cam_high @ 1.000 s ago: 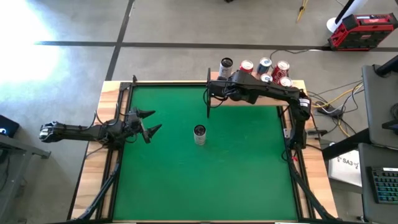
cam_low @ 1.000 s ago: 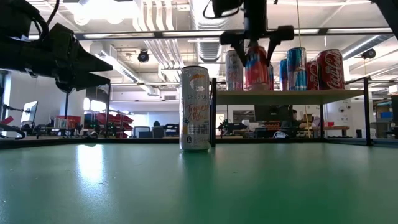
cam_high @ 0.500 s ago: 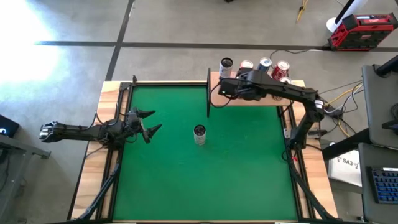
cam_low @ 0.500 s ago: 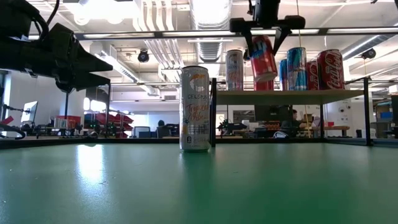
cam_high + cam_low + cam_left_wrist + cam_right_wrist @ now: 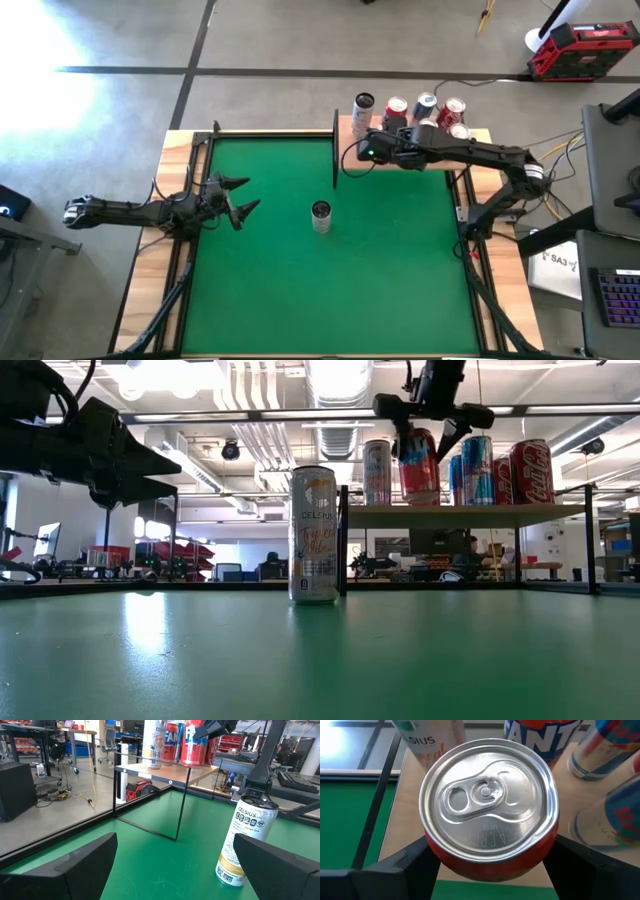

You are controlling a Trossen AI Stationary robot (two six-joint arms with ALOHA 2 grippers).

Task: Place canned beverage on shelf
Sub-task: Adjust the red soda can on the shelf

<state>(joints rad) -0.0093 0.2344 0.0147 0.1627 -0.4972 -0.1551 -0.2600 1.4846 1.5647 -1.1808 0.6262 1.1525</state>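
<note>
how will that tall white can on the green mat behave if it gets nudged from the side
The white can is tall and narrow and stands upright on a small base, so it probably tips easily. Once down, its round body would likely roll across the green mat. Its glossy side looks slippery.

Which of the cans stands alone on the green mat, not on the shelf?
The tall white Celsius can near the mat's middle; every other can sits on the wooden shelf or in the right pincer.

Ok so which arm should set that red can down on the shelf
The right. Its gripper already grips the red can over the shelf; the left gripper waits open, across the mat.
</note>
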